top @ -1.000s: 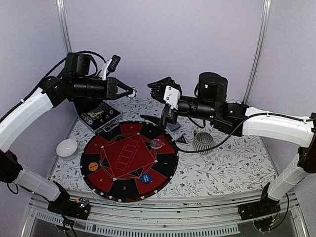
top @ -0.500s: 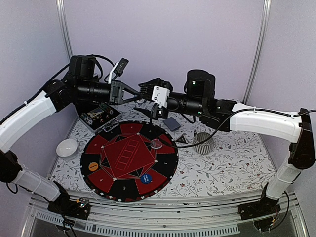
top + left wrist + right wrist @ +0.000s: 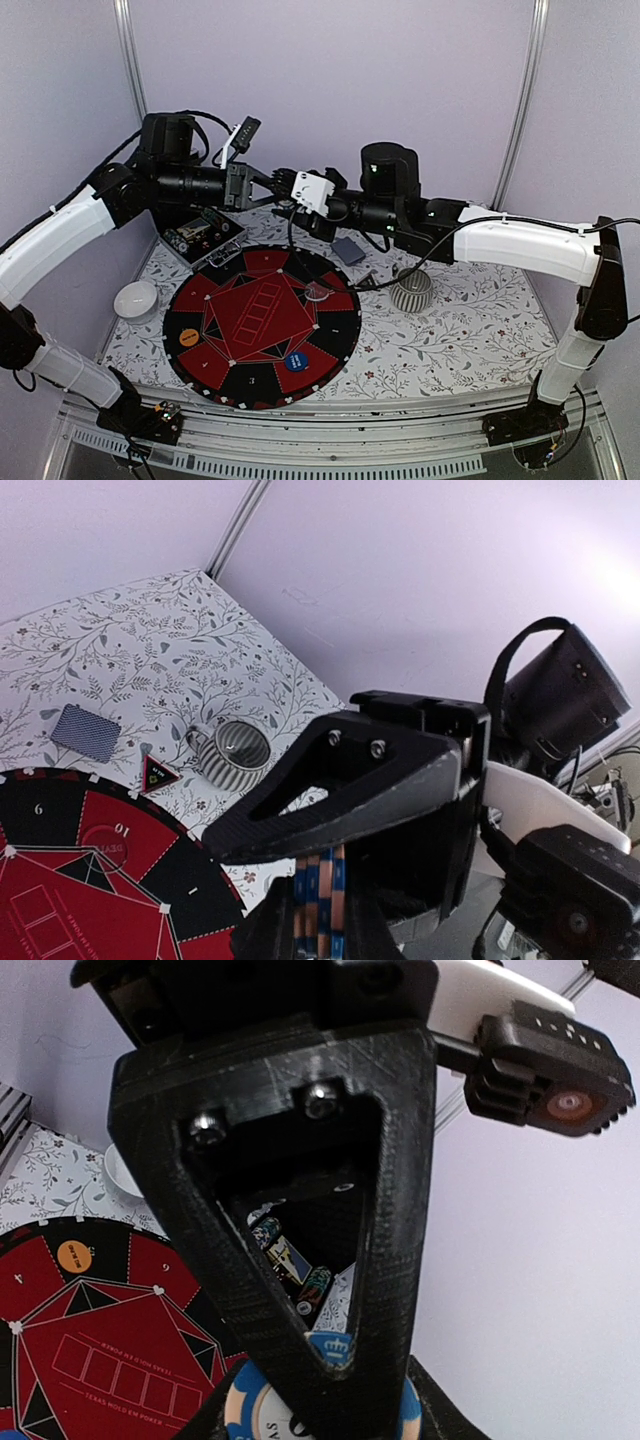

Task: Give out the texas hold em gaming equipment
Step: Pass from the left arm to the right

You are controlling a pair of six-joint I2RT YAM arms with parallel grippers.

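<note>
Top external view shows both arms raised and meeting in the air over the far edge of the table, left of its middle, which reads as a hand-over rather than a placement. The left gripper (image 3: 270, 187) is clamped tight on a short stack of poker chips (image 3: 318, 910), held edge-on so the striped rims face outward and leave room for a second grip. The right gripper (image 3: 290, 182) is nose to nose with it, its jaws on either side of the same stack; whether they are pressing on the chips I cannot tell, since the other gripper's finger blocks most of each wrist view. Below, the round red-and-black game mat (image 3: 230, 385) lies toward the near left of the table, with an orange disc (image 3: 188, 338) and a blue disc (image 3: 294, 362) on its near rim and a clear disc (image 3: 318, 291) on its far right part, likely already dealt out. The card deck (image 3: 347, 250) and the ribbed silver cup (image 3: 410, 288) sit off the mat toward the far right, and the open black case (image 3: 200, 235) lies at the far left.
</note>
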